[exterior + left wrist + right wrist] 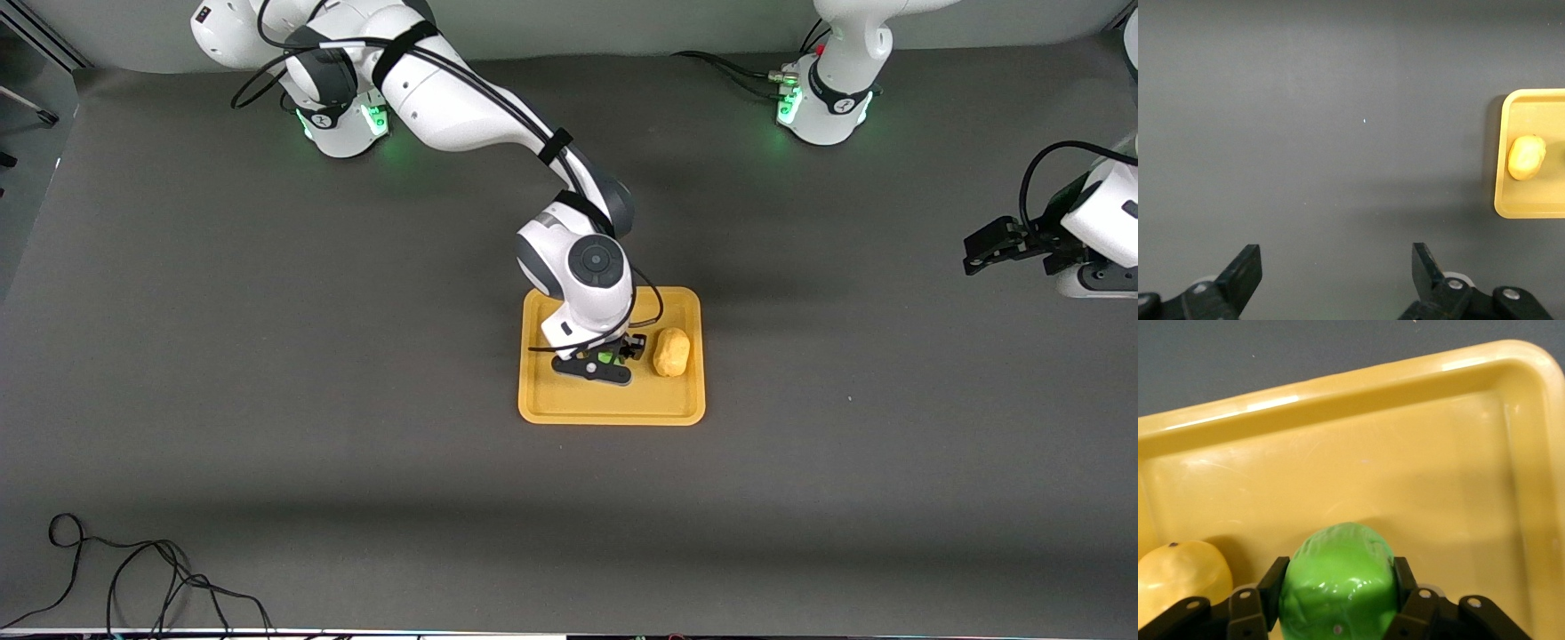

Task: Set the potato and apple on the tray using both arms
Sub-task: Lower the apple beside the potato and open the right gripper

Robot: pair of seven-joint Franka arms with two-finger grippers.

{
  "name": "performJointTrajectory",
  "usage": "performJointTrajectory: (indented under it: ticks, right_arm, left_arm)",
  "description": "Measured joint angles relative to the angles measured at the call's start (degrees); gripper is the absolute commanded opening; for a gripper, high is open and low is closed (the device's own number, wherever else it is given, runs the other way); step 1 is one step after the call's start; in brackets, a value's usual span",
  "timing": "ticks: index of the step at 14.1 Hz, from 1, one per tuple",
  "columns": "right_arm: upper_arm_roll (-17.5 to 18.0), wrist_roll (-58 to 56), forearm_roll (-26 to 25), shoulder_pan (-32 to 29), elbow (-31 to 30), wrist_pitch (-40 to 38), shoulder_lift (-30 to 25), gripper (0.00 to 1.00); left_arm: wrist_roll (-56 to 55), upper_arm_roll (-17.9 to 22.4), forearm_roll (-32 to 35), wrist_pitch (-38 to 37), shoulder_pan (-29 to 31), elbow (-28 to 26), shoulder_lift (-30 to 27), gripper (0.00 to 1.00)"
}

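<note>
Looking from the front, you see the right gripper (613, 357) low over the tray (612, 411), the apple (605, 357) a green sliver between its fingers, the potato (671, 352) lying on the tray just beside it toward the left arm's end.

Your left wrist view shows the left gripper (1335, 277) spread wide over bare table (1338, 133), waiting.

Your right wrist view shows jaws clamped on the apple just above the tray floor. Lower until it touches, then release, so it doesn't roll into the potato.
</note>
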Motion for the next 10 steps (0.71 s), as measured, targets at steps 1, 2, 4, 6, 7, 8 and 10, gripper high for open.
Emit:
performJointTrajectory:
  ticks: [1,2,4,6,7,8,10]
  right_arm:
    - [0.0,0.0,-0.1,0.0,0.0,0.0,0.2,0.40]
    - [0.0,0.0,-0.4,0.0,0.0,0.1,0.5,0.42]
    - [-0.1,0.1,-0.9,0.0,-0.3,0.9,0.9,1.00]
    - [-0.2,0.3,-0.9,-0.1,-0.5,2.1,1.2,1.00]
    - [-0.3,0.4,-0.9,-0.1,-0.3,2.3,1.0,1.00]
    - [-0.4,0.4,-0.9,-0.2,0.1,1.9,0.5,1.00]
    - [-0.6,0.5,-0.9,-0.5,1.3,-3.5,-2.8,1.00]
  left_arm:
    - [0.0,0.0,-0.1,-0.1,0.0,0.0,0.0,1.00]
    - [0.0,0.0,-0.1,-0.2,0.0,0.0,0.0,1.00]
    - [0.0,-0.1,-0.1,-0.2,0.0,0.0,0.0,1.00]
    - [0.0,-0.1,-0.1,-1.2,0.0,0.0,0.0,1.00]
    - [0.0,-0.1,-0.1,-1.8,0.0,0.0,0.0,1.00]
    - [0.1,-0.1,-0.1,-2.3,0.0,0.0,0.0,1.00]
    - [0.1,-0.2,-0.1,-2.3,-0.1,0.0,0.0,1.00]
